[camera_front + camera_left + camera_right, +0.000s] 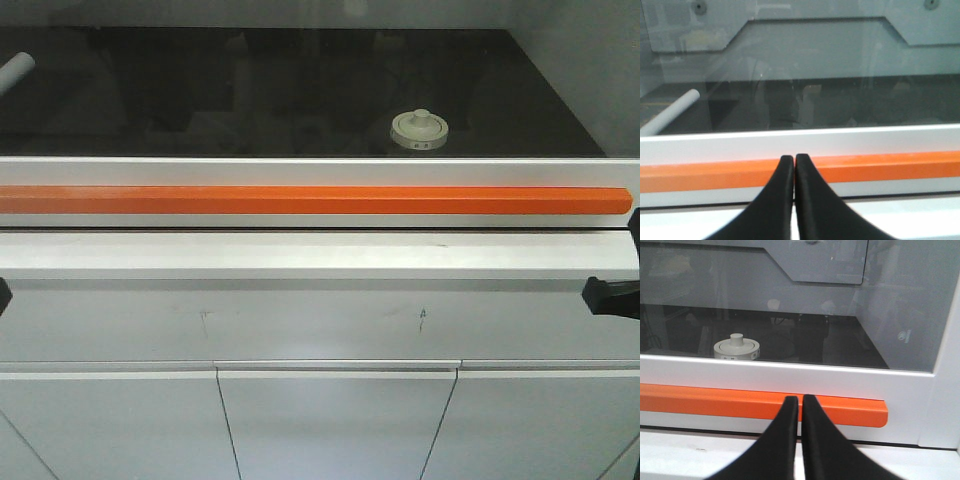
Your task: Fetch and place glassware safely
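l gripper point(794, 158) jaws touching, empty, r gripper point(800, 399) jaws near-touching, jar point(737, 347) well beyond

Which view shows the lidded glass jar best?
Right wrist view: the jar appears largest, with lid and knob seen side-on. The front view shows it smaller, from above, its base in view just above the white frame. The left wrist view misses it.

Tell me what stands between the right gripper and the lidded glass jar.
The lowered glass sash does. The jar sits behind its pane, while the right gripper, shut, is outside, in front of the sash's orange handle. Nothing else visible blocks it.
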Motion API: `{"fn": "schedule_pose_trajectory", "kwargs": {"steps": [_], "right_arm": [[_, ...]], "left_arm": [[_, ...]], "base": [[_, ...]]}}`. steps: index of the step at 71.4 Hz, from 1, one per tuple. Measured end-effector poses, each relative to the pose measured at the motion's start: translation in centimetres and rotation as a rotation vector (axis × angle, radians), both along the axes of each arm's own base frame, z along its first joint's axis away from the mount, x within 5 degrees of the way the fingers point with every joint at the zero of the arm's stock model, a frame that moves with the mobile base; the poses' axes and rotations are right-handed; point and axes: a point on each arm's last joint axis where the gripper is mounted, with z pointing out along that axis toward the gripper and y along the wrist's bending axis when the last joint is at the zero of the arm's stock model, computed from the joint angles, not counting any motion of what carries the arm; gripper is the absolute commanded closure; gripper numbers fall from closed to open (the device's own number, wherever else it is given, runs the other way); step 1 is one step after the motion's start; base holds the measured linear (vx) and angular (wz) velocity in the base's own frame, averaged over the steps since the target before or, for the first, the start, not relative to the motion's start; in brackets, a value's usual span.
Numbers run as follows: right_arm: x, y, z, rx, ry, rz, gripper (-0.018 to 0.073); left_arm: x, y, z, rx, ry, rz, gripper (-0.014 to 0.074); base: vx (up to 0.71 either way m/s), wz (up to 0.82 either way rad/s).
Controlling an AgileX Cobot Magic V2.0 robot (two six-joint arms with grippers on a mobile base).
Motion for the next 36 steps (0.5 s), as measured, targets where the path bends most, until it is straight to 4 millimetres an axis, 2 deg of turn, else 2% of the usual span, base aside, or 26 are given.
{"fn": "schedule_pose_trajectory", "kwargs": {"steps": [19, 36], "right_arm": [[3.5, 0.3, -2.9, 0.005, 0.007, 0.034, 0.0560], [5.5, 0.6, -5.6, 0.008, 0.025, 0.065, 0.0560]], "left_arm": [[3.3, -0.2, -2.1, 0.037, -0.011, -0.016, 0.0603], [5.4, -0.5, -4.1, 0.049, -0.018, -0.038, 0.0603]], "base": [[0.00, 0.00], [0.00, 0.00]]}}
